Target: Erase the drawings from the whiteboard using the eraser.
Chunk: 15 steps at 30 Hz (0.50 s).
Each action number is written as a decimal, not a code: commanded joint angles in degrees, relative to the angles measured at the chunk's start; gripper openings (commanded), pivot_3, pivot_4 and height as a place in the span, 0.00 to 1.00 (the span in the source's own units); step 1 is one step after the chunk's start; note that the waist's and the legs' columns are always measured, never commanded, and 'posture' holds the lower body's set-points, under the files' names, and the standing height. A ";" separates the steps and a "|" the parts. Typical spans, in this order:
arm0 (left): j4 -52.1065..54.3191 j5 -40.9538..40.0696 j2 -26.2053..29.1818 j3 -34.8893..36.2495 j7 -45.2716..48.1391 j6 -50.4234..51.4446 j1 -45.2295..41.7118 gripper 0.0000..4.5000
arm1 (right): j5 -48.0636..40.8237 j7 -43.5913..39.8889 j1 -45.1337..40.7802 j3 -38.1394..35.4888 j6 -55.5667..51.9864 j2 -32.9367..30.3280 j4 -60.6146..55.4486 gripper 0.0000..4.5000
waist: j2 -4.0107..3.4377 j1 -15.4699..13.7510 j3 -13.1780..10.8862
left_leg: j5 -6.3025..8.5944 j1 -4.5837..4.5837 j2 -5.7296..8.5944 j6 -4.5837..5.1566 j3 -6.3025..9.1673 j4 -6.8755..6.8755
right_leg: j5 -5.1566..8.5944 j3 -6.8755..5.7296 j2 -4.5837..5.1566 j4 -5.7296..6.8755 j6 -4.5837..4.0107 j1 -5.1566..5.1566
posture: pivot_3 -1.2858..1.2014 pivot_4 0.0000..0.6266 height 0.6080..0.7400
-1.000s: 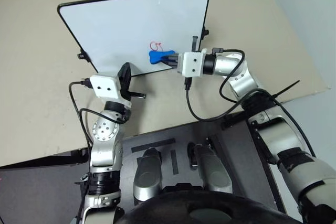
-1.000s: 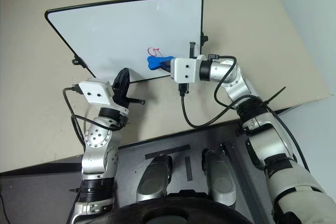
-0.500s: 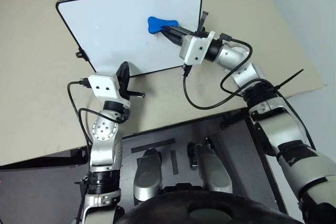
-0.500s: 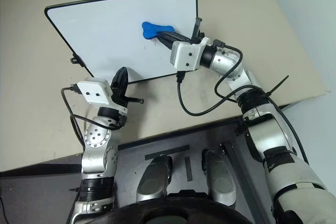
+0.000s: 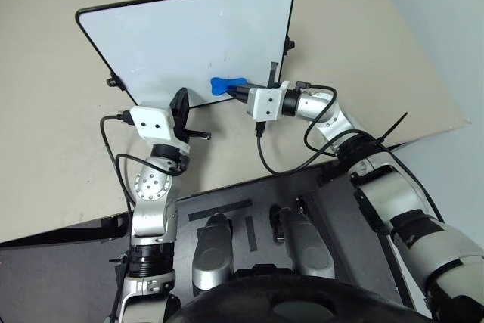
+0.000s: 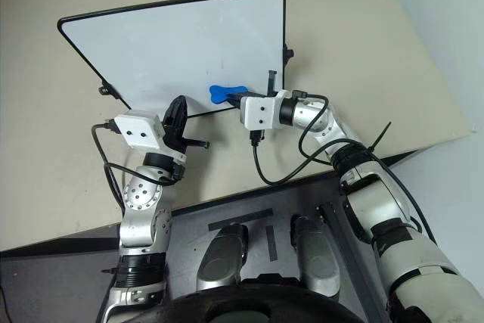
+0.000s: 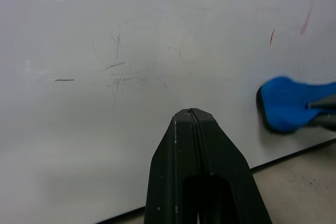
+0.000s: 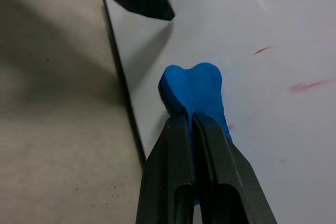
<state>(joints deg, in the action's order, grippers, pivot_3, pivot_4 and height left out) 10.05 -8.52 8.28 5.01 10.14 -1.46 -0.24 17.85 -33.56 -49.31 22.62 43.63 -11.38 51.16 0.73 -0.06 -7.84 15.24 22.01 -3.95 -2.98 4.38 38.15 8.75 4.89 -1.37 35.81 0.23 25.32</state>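
Nearest to us, our left gripper (image 5: 180,106) is pressed shut on nothing, its fingers together, and it hovers just at the near edge of the whiteboard (image 5: 151,35). A little farther, our right gripper (image 5: 239,90) is clamped on the eraser (image 5: 224,85), the blue piece sticking out past the fingertips and lying on the lower right part of the board, close to the near frame. From the right wrist view, the eraser (image 8: 193,90) sits just beside the black frame, and a few thin red streaks of the drawings (image 8: 307,84) remain on the white surface beside it. The left wrist view shows small red marks (image 7: 304,23) above the eraser as well. We judge that the scribble is mostly gone but not fully, so more wiping is needed. What could go wrong from here: the eraser is held only by its narrow waist, so hard pressing or a quick stroke may twist it out of the fingers. It is also very near the frame, and a stroke toward us could catch on that edge or slide off the board. The board lies loose on the table (image 5: 45,111), so a strong push may shift it.
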 commanded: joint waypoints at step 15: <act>0.89 0.14 0.38 0.10 0.66 -0.98 -1.01 0.00 | -1.88 11.96 -2.28 -7.20 1.29 -1.20 -8.82 0.01 | 0.00 0.07 0.00 | 0.00 0.01 0.00 0.00 0.01 0.00 | -0.06 0.00 0.00 0.03 -0.07 0.09 | 0.52 0.24 1.00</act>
<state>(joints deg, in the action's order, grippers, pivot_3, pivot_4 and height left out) 10.04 -8.54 8.33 5.03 10.72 -1.46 -0.32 17.67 -23.43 -51.21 17.92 45.83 -12.06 44.22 0.73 0.01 -7.84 15.24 22.02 -3.95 -2.98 4.39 38.15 8.69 4.89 -1.38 35.83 0.17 25.41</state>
